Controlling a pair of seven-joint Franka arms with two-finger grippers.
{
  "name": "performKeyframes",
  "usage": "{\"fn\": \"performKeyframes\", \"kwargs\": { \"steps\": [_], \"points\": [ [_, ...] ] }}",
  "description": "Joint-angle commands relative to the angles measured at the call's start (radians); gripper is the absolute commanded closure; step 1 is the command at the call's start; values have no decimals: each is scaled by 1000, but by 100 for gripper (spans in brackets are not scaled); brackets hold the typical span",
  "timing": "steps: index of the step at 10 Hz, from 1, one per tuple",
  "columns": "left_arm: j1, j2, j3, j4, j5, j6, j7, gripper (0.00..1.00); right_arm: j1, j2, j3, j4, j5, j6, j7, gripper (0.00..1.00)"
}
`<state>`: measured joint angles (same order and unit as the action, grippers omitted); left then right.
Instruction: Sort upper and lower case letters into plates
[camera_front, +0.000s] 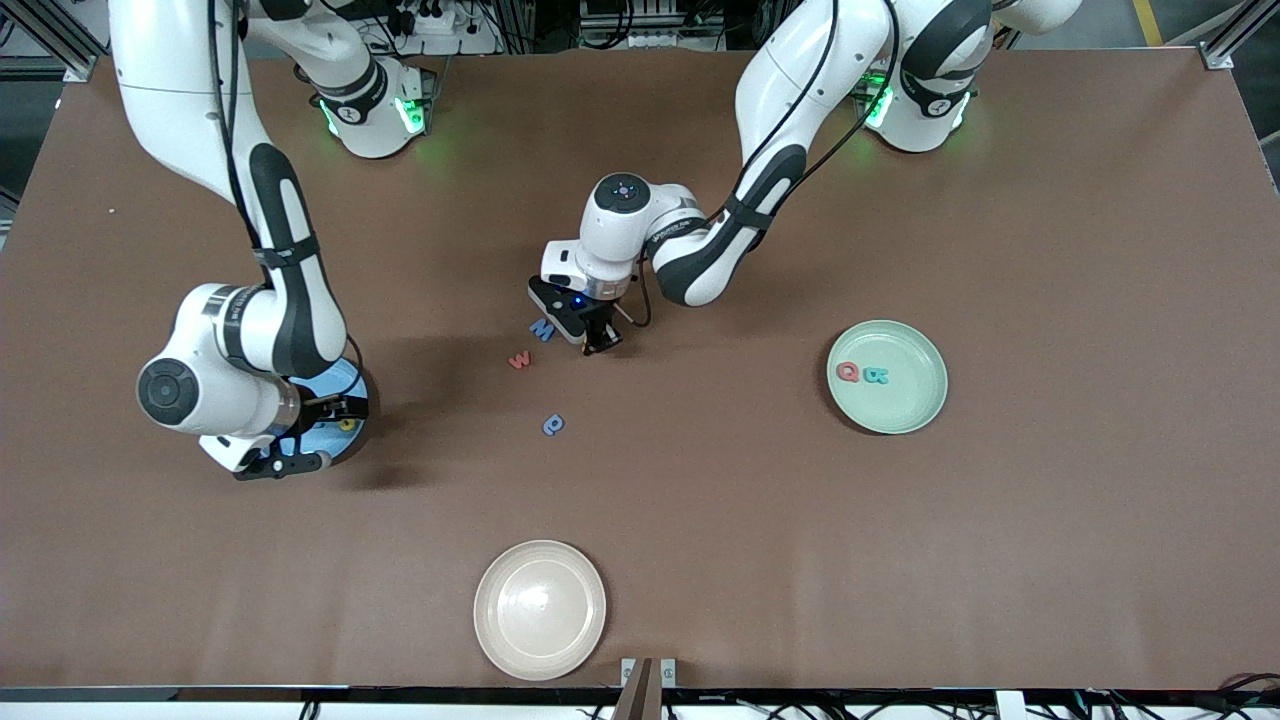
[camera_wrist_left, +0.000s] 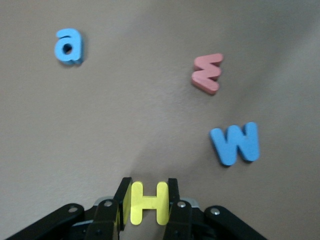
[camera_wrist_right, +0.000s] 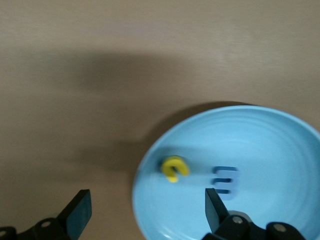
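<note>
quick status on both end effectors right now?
Left end effector: shut on the yellow H, at the table's middle.
Right end effector: open, holding nothing, over the blue plate.

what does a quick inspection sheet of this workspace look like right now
surface: brown table, bare patches show no spills
job's things: yellow H pinched in the left gripper; blue a, red w and blue W loose mid-table; red and teal letters in the mint plate; yellow letter and a blue one in the blue plate
clutter: cream plate, holding nothing
grippers: left gripper shut on the H at table level; right gripper open over the blue plate's rim
cables: black leads run along both arms
surroundings: metal frame and wiring at the table's edges
</note>
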<state>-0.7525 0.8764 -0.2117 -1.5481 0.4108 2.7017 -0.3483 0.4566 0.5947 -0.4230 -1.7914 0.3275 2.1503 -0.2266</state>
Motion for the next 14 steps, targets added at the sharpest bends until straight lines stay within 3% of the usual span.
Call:
{"fn": "performKeyframes", "kwargs": {
  "steps": [1, 3, 6, 9, 11, 13, 14],
  "points": [
    [74, -77, -14, -38, 31, -124, 6, 85, 49, -27, -6, -11, 16, -6, 140, 0],
    [238, -118, -127, -44, 31, -274, 76, 86, 97, -65, -3, -23, 18, -13, 304, 0],
    [589, -238, -338, -113, 28, -542, 257, 86, 215, -165, -5, -123, 8, 11, 571, 0],
    [961, -335, -490, -327, 29, -560, 400, 86, 399, -179, -11, -195, -16, 89, 839, 0],
    [1164, -340, -569, -439, 29, -530, 419, 86, 425, -162, -7, -236, -48, 196, 949, 0],
    [1270, -341, -571, -573, 52, -380, 430, 87, 430, -141, -3, -252, -38, 226, 1021, 0],
    [1277, -343, -571, -581, 84, -376, 428, 86, 430, -127, -3, -253, -35, 226, 1083, 0]
  ]
}}
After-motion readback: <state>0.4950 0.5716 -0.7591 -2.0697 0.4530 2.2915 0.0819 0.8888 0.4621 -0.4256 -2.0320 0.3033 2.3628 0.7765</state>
